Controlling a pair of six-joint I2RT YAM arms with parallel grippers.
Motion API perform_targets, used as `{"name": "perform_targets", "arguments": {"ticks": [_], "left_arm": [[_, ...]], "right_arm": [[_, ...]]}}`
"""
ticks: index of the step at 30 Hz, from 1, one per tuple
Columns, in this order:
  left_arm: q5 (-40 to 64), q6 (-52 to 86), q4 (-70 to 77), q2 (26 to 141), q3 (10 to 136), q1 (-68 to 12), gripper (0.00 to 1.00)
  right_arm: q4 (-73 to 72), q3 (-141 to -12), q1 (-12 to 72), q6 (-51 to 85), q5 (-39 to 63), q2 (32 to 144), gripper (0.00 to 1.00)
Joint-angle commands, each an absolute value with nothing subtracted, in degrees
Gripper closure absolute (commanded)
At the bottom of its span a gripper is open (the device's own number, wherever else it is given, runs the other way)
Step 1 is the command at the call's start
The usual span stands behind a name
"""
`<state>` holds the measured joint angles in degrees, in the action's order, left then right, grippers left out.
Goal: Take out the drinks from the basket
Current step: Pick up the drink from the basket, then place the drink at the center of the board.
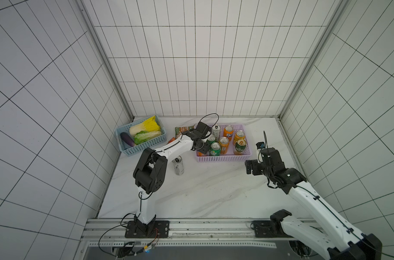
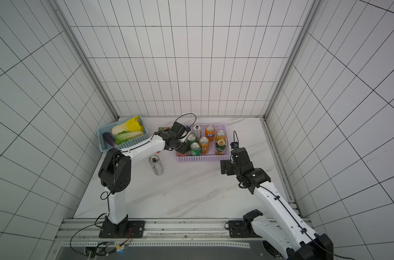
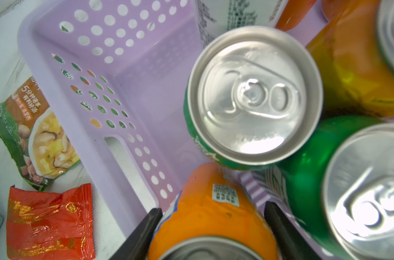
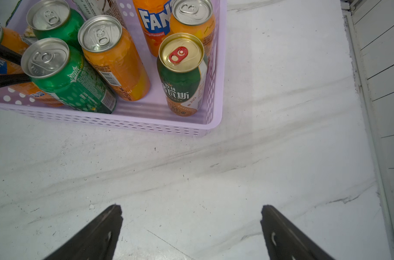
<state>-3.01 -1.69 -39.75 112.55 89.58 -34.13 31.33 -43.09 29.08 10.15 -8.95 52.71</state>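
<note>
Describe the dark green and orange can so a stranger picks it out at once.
Find the lilac basket on the marble table. In its corner nearest the right gripper stands the dark green and orange can. Unlike its silver-topped neighbours, it has a gold lid with a red pull tab.

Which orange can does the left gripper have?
The orange Fanta can in the lilac basket's near corner on the left arm's side, clamped between the left gripper's fingers; the other three orange cans stand free farther right.
</note>
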Motion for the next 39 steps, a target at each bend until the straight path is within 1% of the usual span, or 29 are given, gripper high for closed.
{"name": "perform_targets", "arguments": {"ticks": [1, 9, 16, 30, 39], "left_arm": [[-4.9, -1.2, -39.5, 107.2, 91.5, -34.4, 0.43], [-5.9, -0.5, -41.8, 101.9, 91.7, -35.6, 0.43], [-6.2, -0.1, -42.2, 95.3, 88.9, -37.7, 0.43], [-9.2, 3.5, -41.8, 82.1, 78.3, -42.7, 0.43], [-10.4, 6.6, -41.1, 79.8, 71.7, -43.1, 0.44]], "right_arm": [[32.2, -44.3, 28.3, 10.3, -10.0, 52.8, 0.0], [32.2, -44.3, 28.2, 10.2, -10.2, 52.9, 0.0], [31.9, -44.2, 28.1, 10.1, -9.9, 53.1, 0.0], [31.5, -44.1, 28.1, 9.8, -9.4, 53.0, 0.0], [31.3, -44.1, 28.0, 9.7, -9.7, 52.4, 0.0]]}}
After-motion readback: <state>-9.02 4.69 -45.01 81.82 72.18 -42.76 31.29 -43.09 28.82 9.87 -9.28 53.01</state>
